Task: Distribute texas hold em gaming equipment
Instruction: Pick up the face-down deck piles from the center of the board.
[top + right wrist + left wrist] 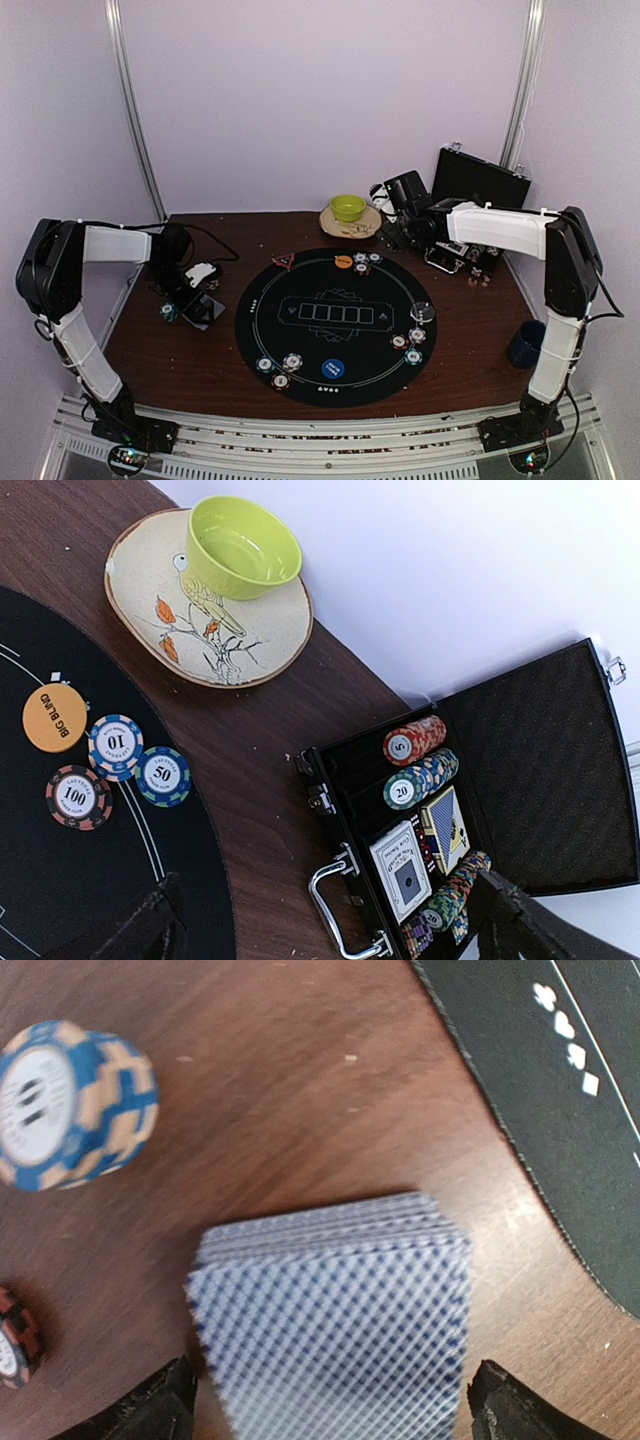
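A deck of grey-blue-backed cards (335,1310) lies on the brown table left of the black round mat (340,325). My left gripper (335,1405) is open, its fingers on either side of the deck with small gaps; in the top view it (197,298) is low over the deck. A blue striped chip stack (70,1105) stands beside it. My right gripper (330,925) is open and empty above the open black case (480,810) of chips and card packs. On the mat are a red triangle (283,261), an orange disc (54,717), a blue disc (333,369), a clear disc (422,311) and chip groups (278,368) (408,342).
A green bowl (243,545) on its painted plate (150,610) stands at the back, just beyond the mat. A dark blue mug (525,343) is at the right edge. A red chip (15,1345) lies left of the deck. The case lid (480,175) stands upright at the back right.
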Available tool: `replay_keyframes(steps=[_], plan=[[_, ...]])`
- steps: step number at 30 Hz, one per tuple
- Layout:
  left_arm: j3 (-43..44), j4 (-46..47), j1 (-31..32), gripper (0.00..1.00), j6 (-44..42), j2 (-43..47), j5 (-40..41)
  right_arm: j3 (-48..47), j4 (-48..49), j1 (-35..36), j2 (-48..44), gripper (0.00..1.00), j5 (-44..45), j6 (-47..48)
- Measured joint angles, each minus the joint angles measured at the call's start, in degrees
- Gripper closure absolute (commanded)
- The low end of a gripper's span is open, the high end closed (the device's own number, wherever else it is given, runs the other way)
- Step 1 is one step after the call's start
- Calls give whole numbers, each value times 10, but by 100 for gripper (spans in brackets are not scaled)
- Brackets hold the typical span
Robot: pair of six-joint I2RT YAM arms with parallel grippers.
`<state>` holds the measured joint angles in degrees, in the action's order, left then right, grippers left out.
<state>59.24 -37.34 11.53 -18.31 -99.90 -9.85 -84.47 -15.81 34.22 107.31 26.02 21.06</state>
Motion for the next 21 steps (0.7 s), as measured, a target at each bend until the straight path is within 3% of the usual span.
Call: replay_keyframes(steps=[6, 21], plan=[[-1, 9, 28, 2, 5, -9, 33, 3, 5, 1, 9, 0, 7, 2], [-2, 19, 26, 5, 11, -12, 41, 8, 10, 2, 17, 0, 16, 11]])
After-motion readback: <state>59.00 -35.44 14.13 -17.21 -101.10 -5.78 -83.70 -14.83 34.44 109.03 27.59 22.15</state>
